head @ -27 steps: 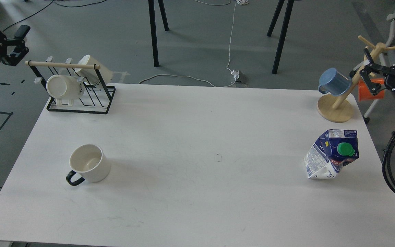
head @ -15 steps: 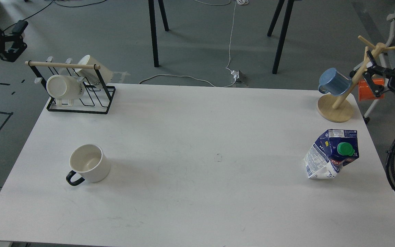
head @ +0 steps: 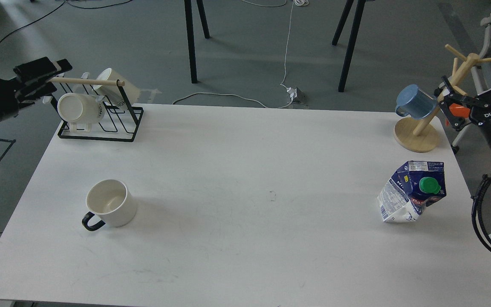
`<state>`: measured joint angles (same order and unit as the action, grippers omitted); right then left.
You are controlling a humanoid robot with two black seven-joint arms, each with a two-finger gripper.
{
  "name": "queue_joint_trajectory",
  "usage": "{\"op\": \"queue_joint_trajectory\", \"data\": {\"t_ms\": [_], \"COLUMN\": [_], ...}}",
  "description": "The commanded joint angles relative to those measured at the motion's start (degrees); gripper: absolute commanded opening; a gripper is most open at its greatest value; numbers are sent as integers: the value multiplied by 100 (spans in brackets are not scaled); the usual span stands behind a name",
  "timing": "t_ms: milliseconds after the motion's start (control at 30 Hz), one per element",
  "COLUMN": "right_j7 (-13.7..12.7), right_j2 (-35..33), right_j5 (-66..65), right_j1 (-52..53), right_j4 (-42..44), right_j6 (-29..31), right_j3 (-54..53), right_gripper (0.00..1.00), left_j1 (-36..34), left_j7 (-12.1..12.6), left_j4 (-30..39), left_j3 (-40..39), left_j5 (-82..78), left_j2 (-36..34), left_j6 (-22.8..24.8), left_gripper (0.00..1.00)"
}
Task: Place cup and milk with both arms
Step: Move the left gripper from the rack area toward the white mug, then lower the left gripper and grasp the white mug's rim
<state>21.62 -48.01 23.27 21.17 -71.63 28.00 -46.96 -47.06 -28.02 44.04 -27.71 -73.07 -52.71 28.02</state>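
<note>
**Both arms repositioning, nothing grasped yet**

Cup = squat cream-white ceramic mug w/ black loop handle (head: 111, 208), upright on the white table (head: 245, 256), front-left area, handle pointing toward front-left. Same spot as 0.9 s ago. Milk = dark blue and white carton w/ round green screw cap (head: 412, 197), dented sides, standing w/ a lean near the right edge. Also unmoved.

What changed: both arms. Left gripper (head: 43, 79) was up at the far-left edge of view; now swung inward and lower, its tip overlapping in view the wooden rail end of the black wire mug rack (head: 96, 123) holding two cream mugs. Can't tell if touching the rack or just in front of it. Fingers seen end-on and dark, but open. Well apart from cup.

Right gripper (head: 452, 104) has shifted slightly, sits beside the wooden mug tree (head: 418, 132) w/ the blue mug (head: 416, 101), partly covering the orange one. Two fingers spread w/ a gap between, nothing in them. Milk lies nearer the robot than the gripper, apart from it.

Judgement: reach phase just starting; both grasps outstanding. Left arm close to rack = snag risk. Dented, leaning carton prob. tips easily if nudged.
</note>
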Motion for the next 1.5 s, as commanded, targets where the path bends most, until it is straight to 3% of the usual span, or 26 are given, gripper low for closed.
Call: {"op": "queue_joint_trajectory", "data": {"t_ms": [0, 133, 333, 700, 1033, 1300, 1367, 1433, 1467], "right_j7": [0, 0, 0, 0, 0, 0, 0, 0, 0], "right_j2": [11, 11, 11, 20, -6, -42, -33, -33, -33], "right_j5": [-59, -68, -68, -68, -59, -59, -59, -59, -59], "right_j1": [-25, -69, -122, -148, -254, -324, -324, -324, -324], "right_j4": [0, -9, -18, -44, -53, -35, -35, -44, -44], "right_j6": [0, 0, 0, 0, 0, 0, 0, 0, 0], "right_j3": [2, 2, 2, 2, -24, -33, -33, -24, -24], "right_gripper": [94, 94, 94, 94, 94, 94, 94, 94, 94], "left_j1": [118, 381, 566, 733, 821, 1015, 1015, 1015, 1023], "left_j7": [2, 2, 2, 2, 2, 2, 2, 2, 2], "left_j4": [779, 1404, 1484, 1265, 369, 298, 298, 298, 307], "left_j3": [116, 590, 1443, 1646, 1646, 1637, 1655, 1663, 1664], "left_j5": [-1181, -2052, -2247, -2264, -2203, -2212, -2212, -2229, -2238], "left_j2": [-468, -636, -478, -100, 700, 832, 823, 815, 815], "left_j6": [-2, -2, -252, -648, -982, -1070, -1097, -1132, -1184], "left_gripper": [100, 100, 100, 98, 93, 64, 51, 24, 19]}}
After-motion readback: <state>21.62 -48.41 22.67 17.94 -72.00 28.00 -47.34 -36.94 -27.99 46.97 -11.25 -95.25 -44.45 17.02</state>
